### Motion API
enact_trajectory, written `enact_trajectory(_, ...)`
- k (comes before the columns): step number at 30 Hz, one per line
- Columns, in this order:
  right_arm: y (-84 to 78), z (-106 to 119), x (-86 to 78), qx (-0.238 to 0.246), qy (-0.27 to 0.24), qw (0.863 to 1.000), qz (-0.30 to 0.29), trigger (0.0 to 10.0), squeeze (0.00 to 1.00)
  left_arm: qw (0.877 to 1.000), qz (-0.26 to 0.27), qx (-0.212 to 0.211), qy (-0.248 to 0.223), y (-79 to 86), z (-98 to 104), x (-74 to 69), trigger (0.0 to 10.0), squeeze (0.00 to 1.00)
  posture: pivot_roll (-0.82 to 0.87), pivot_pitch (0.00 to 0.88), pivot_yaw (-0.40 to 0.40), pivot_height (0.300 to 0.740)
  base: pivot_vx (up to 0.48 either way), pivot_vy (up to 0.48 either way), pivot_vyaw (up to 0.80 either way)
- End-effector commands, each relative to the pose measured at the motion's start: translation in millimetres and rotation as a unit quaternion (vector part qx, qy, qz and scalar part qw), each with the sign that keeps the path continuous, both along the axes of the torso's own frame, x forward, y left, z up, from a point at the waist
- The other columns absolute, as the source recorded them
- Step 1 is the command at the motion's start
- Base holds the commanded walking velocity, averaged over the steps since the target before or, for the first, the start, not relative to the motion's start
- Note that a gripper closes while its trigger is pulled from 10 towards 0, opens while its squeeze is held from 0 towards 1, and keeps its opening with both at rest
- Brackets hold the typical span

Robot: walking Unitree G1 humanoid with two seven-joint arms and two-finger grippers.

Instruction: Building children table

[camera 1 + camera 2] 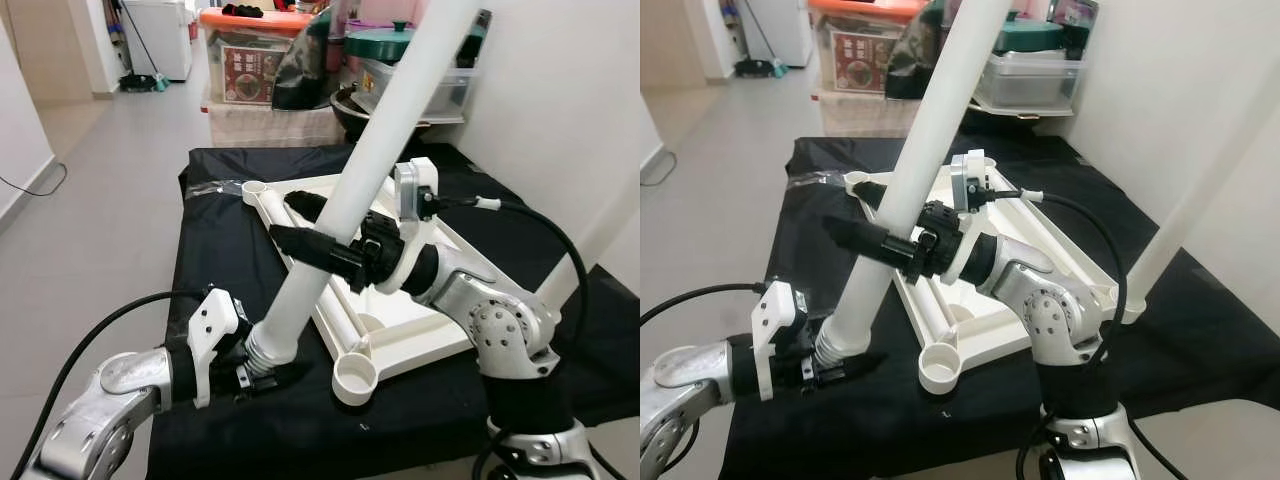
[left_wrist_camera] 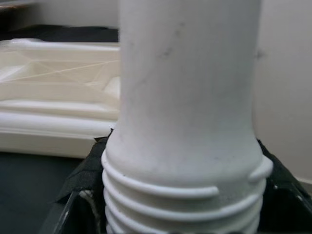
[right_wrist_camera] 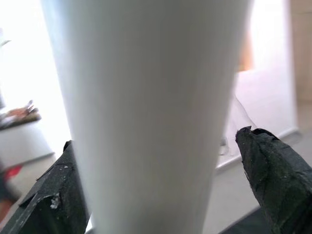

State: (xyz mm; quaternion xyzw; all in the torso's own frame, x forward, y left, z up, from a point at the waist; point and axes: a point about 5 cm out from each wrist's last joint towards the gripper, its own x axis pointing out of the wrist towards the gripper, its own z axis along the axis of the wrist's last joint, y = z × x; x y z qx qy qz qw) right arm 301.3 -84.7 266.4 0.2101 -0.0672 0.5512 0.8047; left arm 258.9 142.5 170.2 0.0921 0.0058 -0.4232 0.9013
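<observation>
1. A long white table leg stands tilted over a black-covered platform, its upper end leaning away to the robot's right and running out of the top of the head views.
2. The leg's threaded lower end is held up near the front edge of the black cover, just beside the white tabletop.
3. The tabletop lies upside down on the cover. An open round socket sits at its nearest corner; another socket is at the far left corner.
4. The left gripper is at the leg's threaded end, fingers on either side of it. They press on it.
5. The right gripper crosses the leg at mid-height; its two black fingers stand on opposite sides of the shaft, open around it.
6. A second white leg rises from the tabletop's right corner.
7. Storage boxes and a lidded pot stand behind the platform.
</observation>
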Motion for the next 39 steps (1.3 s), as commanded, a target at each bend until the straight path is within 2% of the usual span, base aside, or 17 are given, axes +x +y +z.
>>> enact_trajectory(1,-3.6,-4,7.2,0.013,0.043,0.998,-0.054,10.0,0.69,0.994,0.108,0.012,-0.030,12.4,1,17.3,3.4,0.00,0.04,0.000,-0.097,0.740,0.000,0.000,0.00)
enact_trajectory(2,-3.0,-7,9.2,0.028,0.068,0.994,-0.078,10.0,0.69,0.986,0.162,0.019,-0.044,16.3,1,25.6,3.4,0.00,0.04,0.000,-0.097,0.740,0.000,0.000,0.00)
enact_trajectory(3,-3.0,-7,9.2,0.028,0.068,0.994,-0.078,10.0,0.69,0.986,0.162,0.019,-0.044,16.3,1,25.6,3.4,0.00,0.04,0.000,-0.097,0.740,0.000,0.000,0.00)
enact_trajectory(4,-0.9,-10,10.9,0.046,0.097,0.990,-0.092,10.0,0.25,0.976,0.210,0.027,-0.053,17.8,-1,32.5,4.6,0.00,0.04,0.000,-0.097,0.740,0.000,0.000,0.00)
enact_trajectory(5,-0.9,-10,10.9,0.046,0.097,0.990,-0.092,10.0,0.25,0.976,0.210,0.027,-0.053,17.8,-1,32.5,4.6,0.00,0.04,0.000,-0.097,0.740,0.000,0.000,0.00)
enact_trajectory(6,3.1,-15,12.5,0.055,0.120,0.986,-0.106,10.0,0.00,0.966,0.248,0.040,-0.059,15.9,-4,38.7,10.0,0.00,0.04,0.000,-0.097,0.740,0.000,0.000,0.00)
enact_trajectory(9,15.9,-29,15.3,0.071,0.176,0.973,-0.130,10.0,0.00,0.947,0.302,0.066,-0.082,1.0,-5,49.6,10.0,0.00,0.04,0.000,-0.098,0.740,0.000,0.000,0.00)
enact_trajectory(10,15.9,-29,15.3,0.071,0.176,0.973,-0.130,10.0,0.00,0.947,0.302,0.066,-0.082,1.0,-5,49.6,10.0,0.00,0.04,0.000,-0.098,0.740,0.000,0.000,0.00)
enact_trajectory(14,31.8,-41,17.6,0.070,0.225,0.962,-0.141,10.0,0.00,0.951,0.259,0.110,-0.124,-31.9,-6,53.1,10.0,0.00,0.04,0.000,-0.098,0.740,0.000,0.000,0.00)
enact_trajectory(21,38.0,-46,23.4,0.064,0.256,0.946,-0.191,10.0,0.00,0.939,0.249,0.177,-0.156,-47.0,-14,57.3,10.0,0.00,0.05,0.000,-0.095,0.740,0.000,0.000,0.00)
enact_trajectory(28,39.6,-49,25.7,0.072,0.278,0.935,-0.210,10.0,0.00,0.932,0.254,0.193,-0.170,-53.4,-17,56.5,10.0,0.00,0.05,0.000,-0.098,0.740,0.000,0.000,0.00)
enact_trajectory(30,38.2,-53,29.7,0.093,0.317,0.916,-0.228,10.0,0.00,0.926,0.258,0.209,-0.177,-58.2,-20,56.4,10.0,0.00,0.04,0.000,-0.099,0.740,0.000,0.000,0.00)
enact_trajectory(31,38.2,-53,29.7,0.093,0.317,0.916,-0.228,10.0,0.00,0.926,0.258,0.209,-0.177,-58.2,-20,56.4,10.0,0.00,0.04,0.000,-0.099,0.740,0.000,0.000,0.00)
enact_trajectory(33,36.7,-57,32.9,0.119,0.352,0.898,-0.236,10.0,0.00,0.921,0.259,0.223,-0.187,-62.4,-22,56.7,10.0,0.00,0.04,0.000,-0.100,0.740,0.000,0.000,0.00)
enact_trajectory(34,36.7,-57,32.9,0.119,0.352,0.898,-0.236,10.0,0.00,0.921,0.259,0.223,-0.187,-62.4,-22,56.7,10.0,0.00,0.04,0.000,-0.100,0.740,0.000,0.000,0.00)
enact_trajectory(38,32.8,-62,37.3,0.161,0.404,0.863,-0.256,10.0,0.00,0.916,0.230,0.247,-0.217,-76.5,-23,54.3,10.0,0.00,0.04,0.000,-0.101,0.740,0.000,0.000,0.00)
enact_trajectory(39,32.8,-62,37.3,0.161,0.404,0.863,-0.256,10.0,0.00,0.916,0.230,0.247,-0.217,-76.5,-23,54.3,10.0,0.00,0.04,0.000,-0.101,0.740,0.000,0.000,0.00)
